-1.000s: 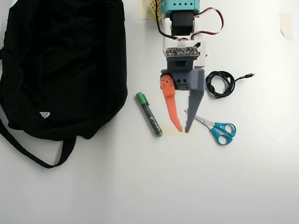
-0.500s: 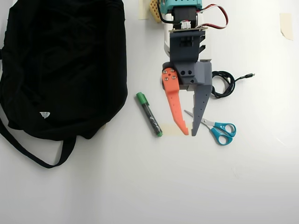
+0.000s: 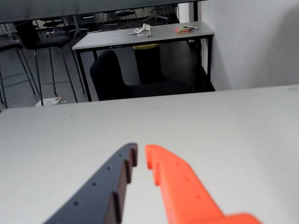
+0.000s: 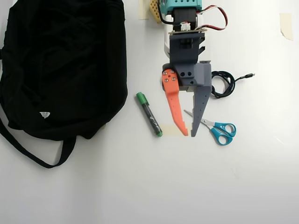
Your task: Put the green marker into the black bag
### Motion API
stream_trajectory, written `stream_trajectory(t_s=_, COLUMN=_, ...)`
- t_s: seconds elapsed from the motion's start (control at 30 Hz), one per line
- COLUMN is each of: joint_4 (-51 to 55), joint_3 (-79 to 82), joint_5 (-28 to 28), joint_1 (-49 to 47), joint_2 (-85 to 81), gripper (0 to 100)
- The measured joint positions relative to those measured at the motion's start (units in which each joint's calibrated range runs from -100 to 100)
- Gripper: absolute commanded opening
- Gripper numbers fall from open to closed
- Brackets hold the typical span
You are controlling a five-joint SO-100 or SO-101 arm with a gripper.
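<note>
From overhead, we see the green marker [image 4: 149, 114] lying flat on the white table [image 4: 140, 186], its long axis running from 11 o'clock, where the cap sits, to 5 o'clock. At 9 o'clock of it lies the black bag [image 4: 60, 65]. At 3 o'clock hangs the gripper [image 4: 189, 134], its jaws closed and empty, with scissors [image 4: 216, 128] just beyond. Through the wrist camera, we see the gripper [image 3: 141, 155] tips, closed, over bare table [image 3: 224, 121], with chairs, another table and a bin beyond.
</note>
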Motion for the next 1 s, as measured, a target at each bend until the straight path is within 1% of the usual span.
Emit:
stream_trajectory(t_s=0.13, joint_4=0.5, joint_3=0.0, joint_5=0.0, joint_1=0.0, joint_2=0.0, gripper=2)
stream_trajectory(t_s=0.23, joint_4=4.4, joint_3=0.0, joint_5=0.0, joint_1=0.0, joint_2=0.0, gripper=2)
stream_trajectory(t_s=0.3, joint_4=9.0, joint_3=0.0, joint_5=0.0, joint_1=0.0, joint_2=0.0, gripper=2)
stream_trajectory(t_s=0.33, joint_4=13.5, joint_3=0.0, joint_5=0.0, joint_1=0.0, joint_2=-0.1, gripper=2)
stream_trajectory(t_s=0.4, joint_4=16.5, joint_3=0.3, joint_5=0.0, joint_1=0.0, joint_2=-0.7, gripper=2)
stream_trajectory(t_s=0.57, joint_4=29.0, joint_3=0.6, joint_5=0.0, joint_1=0.4, joint_2=-3.6, gripper=2)
stream_trajectory(t_s=0.8, joint_4=41.7, joint_3=0.6, joint_5=0.0, joint_1=2.8, joint_2=-4.8, gripper=2)
stream_trajectory(t_s=1.0, joint_4=52.2, joint_3=0.6, joint_5=0.0, joint_1=2.1, joint_2=-4.9, gripper=2)
